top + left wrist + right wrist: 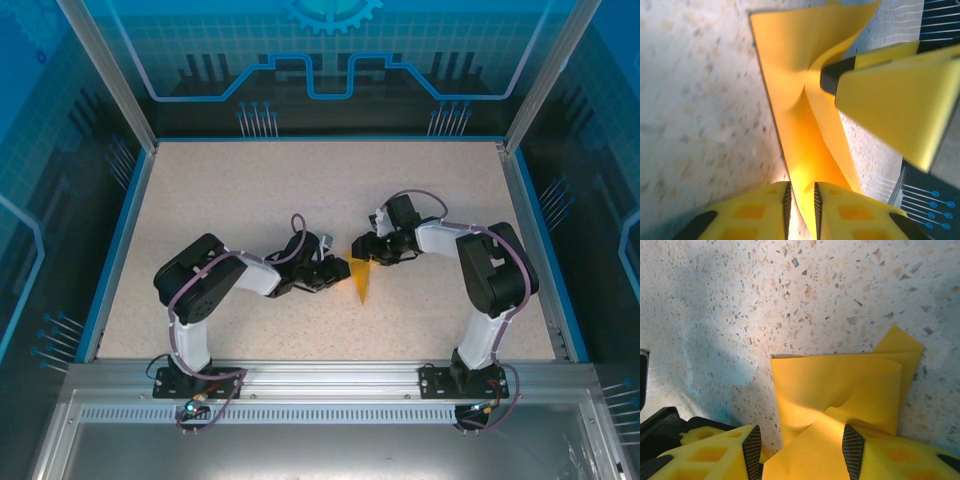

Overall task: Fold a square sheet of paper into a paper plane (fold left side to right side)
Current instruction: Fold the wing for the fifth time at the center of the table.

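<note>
Left gripper [336, 271], one of two – its two yellow fingers [760, 212] sit nearly together at the bottom of the left wrist view, and a thin edge of paper runs down into the narrow slot between the ribbed black pads, but it is not clamped on the paper.

Right gripper [362, 250], second of two. In the right wrist view its fingers stand apart, with one black pad [752, 449] at each side and the paper lying in the gap between them. In the left wrist view one of its fingers [890, 95] comes in from the right, and its black tip meets a curled flap of the paper.

Paper plane [361, 281], count one. It is orange-yellow and lies near the middle of the table, between the two gripper tips. From above it is a narrow dart with its sharp tip pointing toward the arm bases. In the left wrist view the paper plane [785, 75] has one layer flat on the surface and another lifted and bowed. In the right wrist view the paper plane [835, 385] shows a rolled upper layer and one corner poking out behind it at the right.

Table [250, 190], count one, with a speckled beige top and a blue rim.

Arms, count two – both are bent inward from the near edge and meet at the paper.
</note>
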Controlling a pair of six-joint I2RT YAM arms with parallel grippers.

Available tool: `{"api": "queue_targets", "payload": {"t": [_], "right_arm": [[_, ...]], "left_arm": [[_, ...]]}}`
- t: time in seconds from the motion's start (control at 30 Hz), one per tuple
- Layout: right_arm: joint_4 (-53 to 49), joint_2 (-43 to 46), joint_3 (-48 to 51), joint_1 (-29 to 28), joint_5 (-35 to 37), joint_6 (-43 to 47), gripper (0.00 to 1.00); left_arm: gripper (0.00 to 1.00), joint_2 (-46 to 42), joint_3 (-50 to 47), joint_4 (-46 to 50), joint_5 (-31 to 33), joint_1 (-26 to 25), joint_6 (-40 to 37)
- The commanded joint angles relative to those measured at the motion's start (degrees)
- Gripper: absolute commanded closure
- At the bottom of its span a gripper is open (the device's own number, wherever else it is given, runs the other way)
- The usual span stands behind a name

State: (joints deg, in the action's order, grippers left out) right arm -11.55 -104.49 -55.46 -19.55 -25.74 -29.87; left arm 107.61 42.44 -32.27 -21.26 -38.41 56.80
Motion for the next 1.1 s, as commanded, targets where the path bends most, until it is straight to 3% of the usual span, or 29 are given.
{"api": "queue_targets", "payload": {"t": [0.0, 0.13, 0.27, 0.53, 1.07], "right_arm": [[-4.37, -2.28, 2.39, 0.82, 3.78, 1.3, 0.49], [-4.44, -2.21, 2.25, 0.74, 3.59, 1.4, 0.49], [-4.53, -2.01, 2.21, 0.68, 3.55, 1.54, 0.49], [-4.35, -1.77, 2.21, 0.57, 3.29, 1.4, 0.49], [-4.62, -1.95, 2.04, 0.57, 3.65, 1.51, 0.49]], "left_arm": [[0.72, -4.53, -2.14, 4.85, 0.62, -0.41, -1.44], [0.73, -7.05, -1.74, 4.96, -1.65, -2.31, -0.57], [0.62, -7.4, 0.51, 6.57, -2.28, -6.02, 0.85], [0.57, -5.15, 2.72, 9.35, -1.06, -7.9, 2.53], [0.71, -3.57, 4.76, 12.12, -2.39, -9.72, 2.01]]}}
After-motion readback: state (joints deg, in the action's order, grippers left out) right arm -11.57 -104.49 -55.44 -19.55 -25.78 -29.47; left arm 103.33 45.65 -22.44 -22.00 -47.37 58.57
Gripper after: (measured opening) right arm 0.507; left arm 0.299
